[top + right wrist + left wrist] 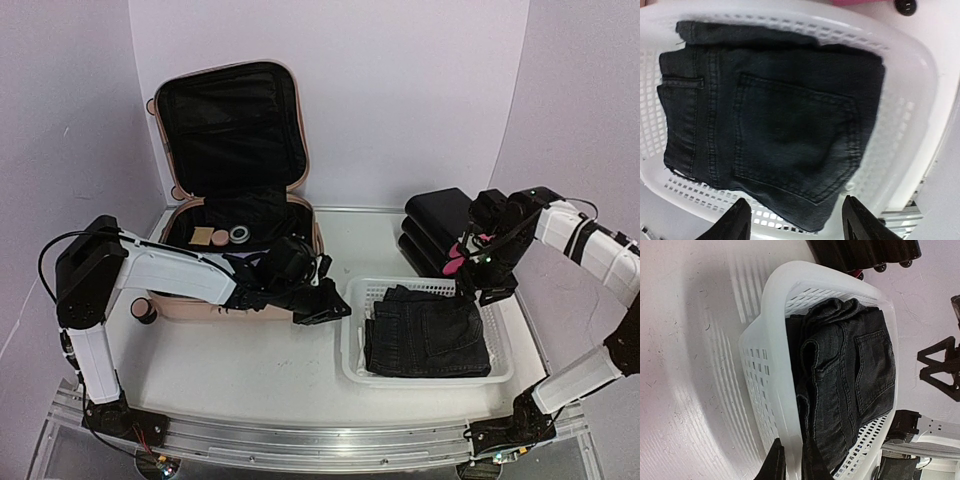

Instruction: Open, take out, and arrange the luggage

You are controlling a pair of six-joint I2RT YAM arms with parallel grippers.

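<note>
The pale pink luggage (170, 300) lies open at the back left, its black-lined lid (230, 125) standing upright. Small items lie in its base, among them a tape roll (240, 234). My left gripper (330, 305) is right of the luggage, its jaws closed across the left rim of the white perforated basket (352, 330); the left wrist view shows the left gripper (794, 465) with the rim between the jaws. Folded black jeans (425, 335) lie in the basket. My right gripper (490, 290) hovers open and empty over the basket's far right corner, above the jeans (775, 120).
A black-and-pink stacked drawer box (440, 225) stands behind the basket at the back right, close to my right arm. The basket (910, 100) fills the right wrist view. White walls enclose the table on the left, back and right.
</note>
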